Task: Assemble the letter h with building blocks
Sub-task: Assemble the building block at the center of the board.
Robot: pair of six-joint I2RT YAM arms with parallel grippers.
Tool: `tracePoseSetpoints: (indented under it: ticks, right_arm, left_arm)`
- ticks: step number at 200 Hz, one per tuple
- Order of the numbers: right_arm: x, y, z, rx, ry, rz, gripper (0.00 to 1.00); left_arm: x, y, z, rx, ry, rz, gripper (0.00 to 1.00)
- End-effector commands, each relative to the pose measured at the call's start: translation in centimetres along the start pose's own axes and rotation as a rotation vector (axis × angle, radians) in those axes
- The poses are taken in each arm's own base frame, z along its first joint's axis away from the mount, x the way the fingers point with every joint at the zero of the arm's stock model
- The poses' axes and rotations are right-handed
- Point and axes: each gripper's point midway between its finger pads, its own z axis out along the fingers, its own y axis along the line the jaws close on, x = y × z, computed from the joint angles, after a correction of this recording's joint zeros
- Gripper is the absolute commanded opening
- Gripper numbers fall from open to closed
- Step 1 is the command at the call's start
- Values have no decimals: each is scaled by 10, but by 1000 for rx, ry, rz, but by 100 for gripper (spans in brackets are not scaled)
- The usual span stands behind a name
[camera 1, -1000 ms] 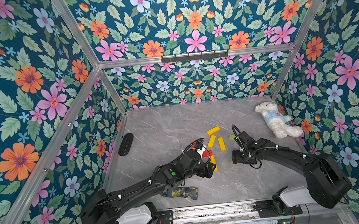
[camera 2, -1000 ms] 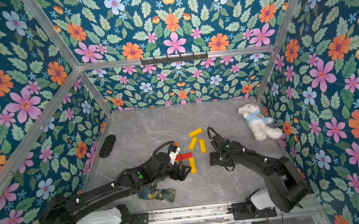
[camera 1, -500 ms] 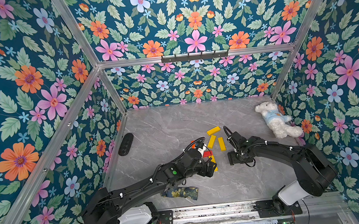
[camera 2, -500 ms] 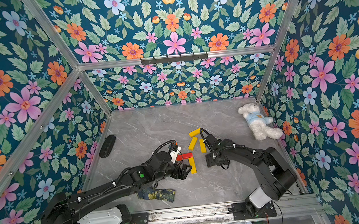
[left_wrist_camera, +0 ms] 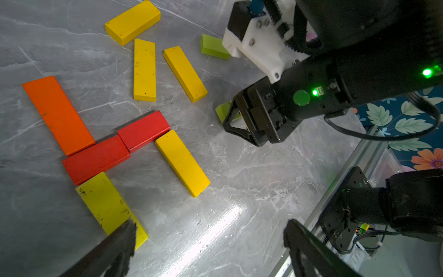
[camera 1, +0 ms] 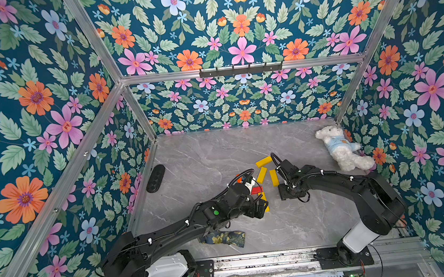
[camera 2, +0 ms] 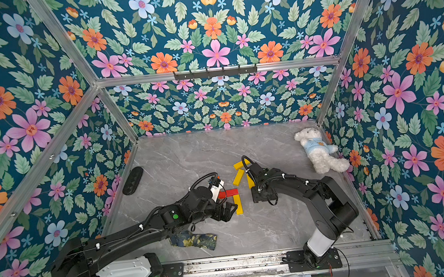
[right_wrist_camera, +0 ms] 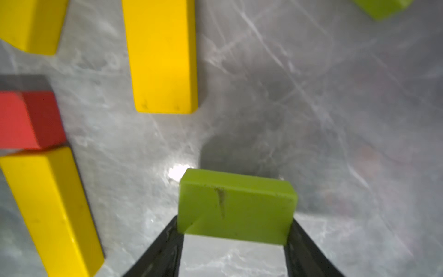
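Gray stone table (camera 1: 203,157), flowery walls (camera 1: 239,101). Green block (right_wrist_camera: 236,206) pinched in right gripper (right_wrist_camera: 234,226), long side from jaw to jaw, just right of the red blocks (left_wrist_camera: 141,129). Left gripper (left_wrist_camera: 209,230) wide open, empty.

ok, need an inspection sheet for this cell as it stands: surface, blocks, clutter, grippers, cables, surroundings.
Surface: grey marbled tabletop; no spills seen.
Job's things: orange block, red blocks, yellow-green block and yellow block abut, h-like; three loose yellow blocks; loose lime block.
Clutter: plush bear, black oval object, floral cloth.
Grippers: left gripper open, empty; right gripper shut on held lime block.
Cables: black cable loops off the right wrist; nothing seen snagged.
Surroundings: floral walls, aluminium frame, hook rail.
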Motion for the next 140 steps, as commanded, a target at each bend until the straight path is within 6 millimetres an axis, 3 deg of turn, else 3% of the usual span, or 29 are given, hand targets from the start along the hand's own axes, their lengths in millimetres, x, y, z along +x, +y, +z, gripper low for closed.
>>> tracePoseSetpoints:
  ticks: [1, 57, 140]
  right_arm:
    - [-3, 0, 8, 42, 17, 4, 62]
    - [-8, 11, 16, 70, 34, -17, 62]
    - [-12, 12, 19, 95, 43, -41, 64]
  left_arm:
    - [-3, 3, -2, -13, -15, 8, 99]
    - [-4, 4, -5, -19, -22, 10, 99]
    - [-2, 7, -5, -22, -21, 11, 99]
